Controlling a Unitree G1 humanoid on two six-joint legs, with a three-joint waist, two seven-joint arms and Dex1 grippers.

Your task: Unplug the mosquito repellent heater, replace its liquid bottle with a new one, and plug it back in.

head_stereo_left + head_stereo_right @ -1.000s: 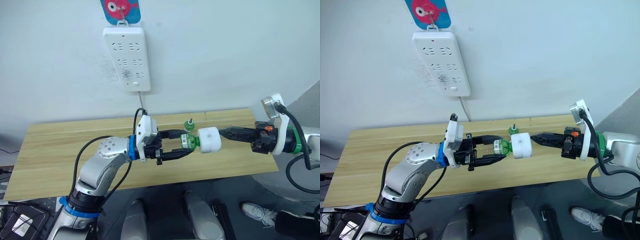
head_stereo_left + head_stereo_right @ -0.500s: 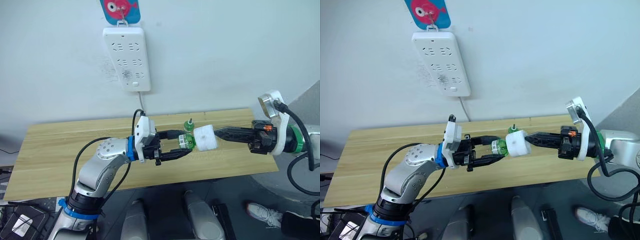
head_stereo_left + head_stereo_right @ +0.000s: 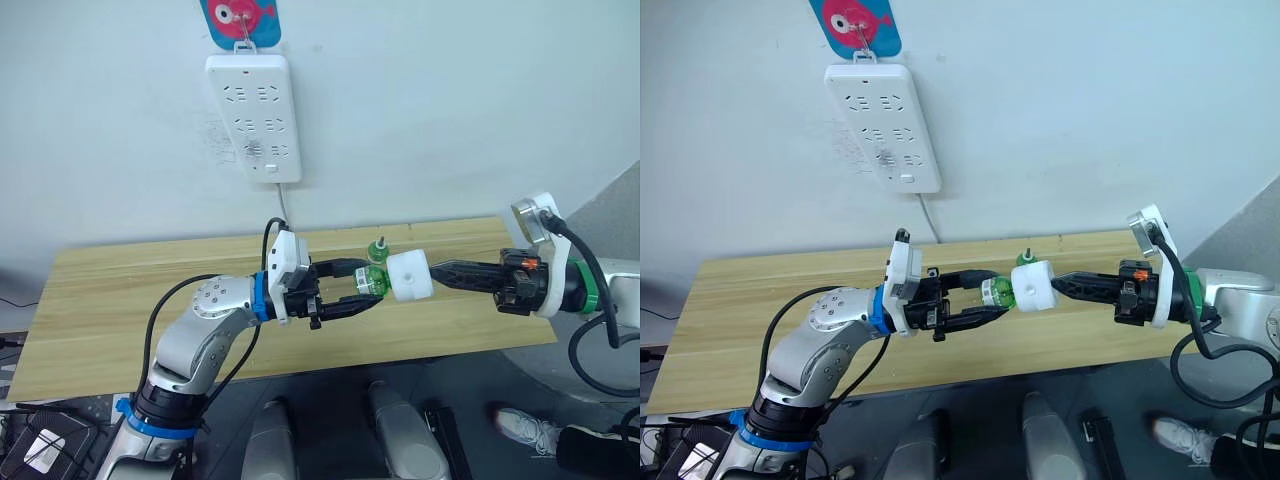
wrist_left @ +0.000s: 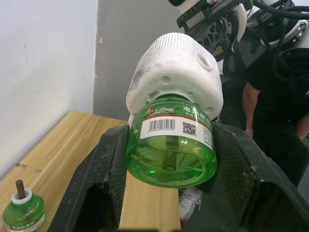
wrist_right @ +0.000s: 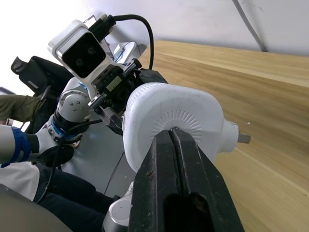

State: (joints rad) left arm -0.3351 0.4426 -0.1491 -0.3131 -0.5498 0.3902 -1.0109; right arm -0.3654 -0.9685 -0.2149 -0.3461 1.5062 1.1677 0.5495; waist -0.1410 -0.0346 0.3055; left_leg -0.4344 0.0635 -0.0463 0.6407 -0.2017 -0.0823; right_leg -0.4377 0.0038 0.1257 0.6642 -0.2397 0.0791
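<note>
While the heater (image 3: 411, 277) hangs in the air over the bench (image 3: 120, 290), the left gripper (image 3: 352, 287) has its fingers clamped on the green bottle (image 4: 170, 146) stuck in it. The right gripper (image 3: 438, 272) has its fingers together, pressing against the heater's other end. Another bottle (image 3: 378, 247) stands on the bench behind. A power strip (image 3: 253, 118) hangs on the wall.

One mosquito repellent heater (image 3: 411, 278), white; two green liquid bottles: one (image 3: 372, 282) fitted into heater, one (image 3: 377, 247) standing on table with wick up; one wooden table (image 3: 120, 300); one white power strip (image 3: 253, 115) on wall; one fish-print hook (image 3: 240, 20); two grippers: left (image 3: 345, 289), right (image 3: 445, 274).
</note>
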